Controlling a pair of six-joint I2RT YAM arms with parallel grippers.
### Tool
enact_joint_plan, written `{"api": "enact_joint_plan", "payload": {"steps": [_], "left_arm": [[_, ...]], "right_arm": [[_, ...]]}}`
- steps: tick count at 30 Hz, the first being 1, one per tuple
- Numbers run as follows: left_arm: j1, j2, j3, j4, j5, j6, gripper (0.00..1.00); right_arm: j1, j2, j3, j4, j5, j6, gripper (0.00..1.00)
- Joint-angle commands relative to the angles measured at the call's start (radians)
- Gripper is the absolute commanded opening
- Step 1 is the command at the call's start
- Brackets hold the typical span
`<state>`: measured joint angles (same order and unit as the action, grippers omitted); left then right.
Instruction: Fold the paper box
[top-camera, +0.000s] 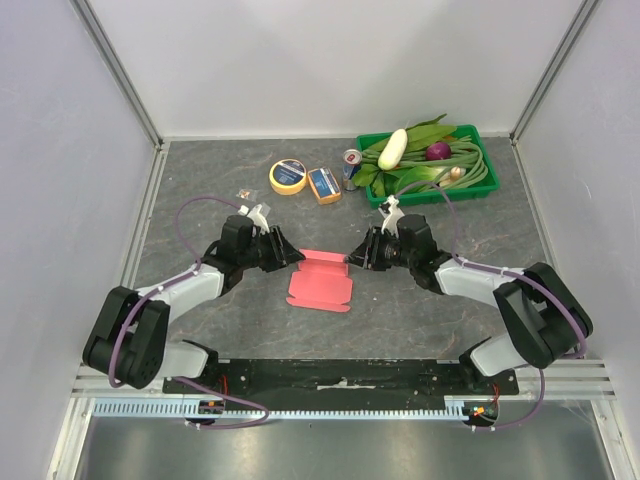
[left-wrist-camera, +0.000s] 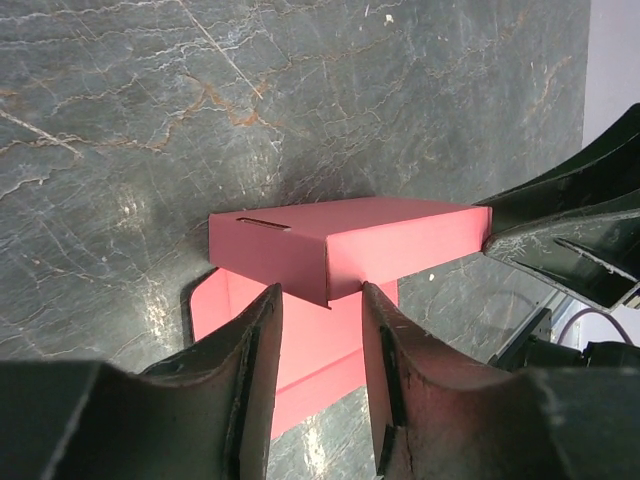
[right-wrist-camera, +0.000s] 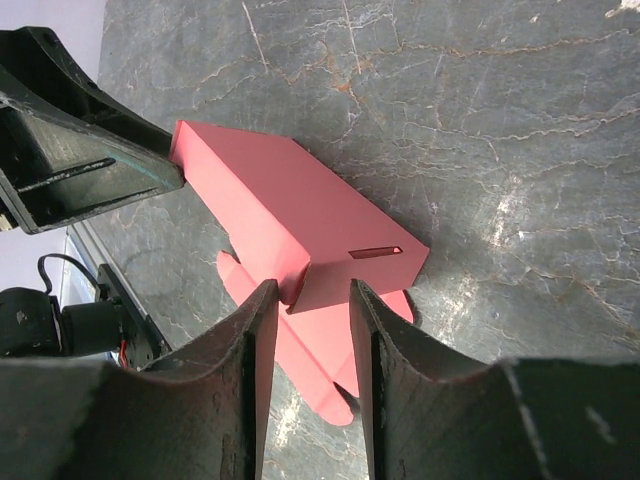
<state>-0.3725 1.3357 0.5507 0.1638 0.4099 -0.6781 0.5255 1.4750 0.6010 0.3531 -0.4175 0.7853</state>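
Observation:
The pink-red paper box (top-camera: 320, 280) lies at the table's middle, partly folded. Its far part stands up as a shallow box with a slot on top, and a flat flap lies toward the near edge. My left gripper (top-camera: 292, 258) is at its left end, open. In the left wrist view the box's (left-wrist-camera: 340, 235) end corner sits between the fingertips (left-wrist-camera: 268, 320) of that gripper (left-wrist-camera: 320, 300). My right gripper (top-camera: 352, 258) is at the right end, open. In the right wrist view the box's (right-wrist-camera: 290, 200) other corner sits just ahead of this gripper (right-wrist-camera: 308, 300).
A green tray (top-camera: 478, 135) of vegetables stands at the back right. A can (top-camera: 352, 162), a blue-and-orange box (top-camera: 324, 185), a yellow tape roll (top-camera: 288, 176) and a small item (top-camera: 245, 193) lie behind the paper box. White walls close in the sides.

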Motion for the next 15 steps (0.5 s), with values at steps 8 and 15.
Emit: {"api": "enact_joint_plan", "payload": {"steps": [8, 15], "left_arm": [[0.003, 0.007, -0.012, 0.000, -0.045, 0.046, 0.37], [0.003, -0.171, 0.017, -0.102, -0.077, 0.060, 0.66]], "right_arm": [[0.001, 0.021, -0.024, 0.011, 0.043, -0.026, 0.38], [0.001, -0.085, 0.107, -0.263, 0.144, -0.239, 0.69]]}}
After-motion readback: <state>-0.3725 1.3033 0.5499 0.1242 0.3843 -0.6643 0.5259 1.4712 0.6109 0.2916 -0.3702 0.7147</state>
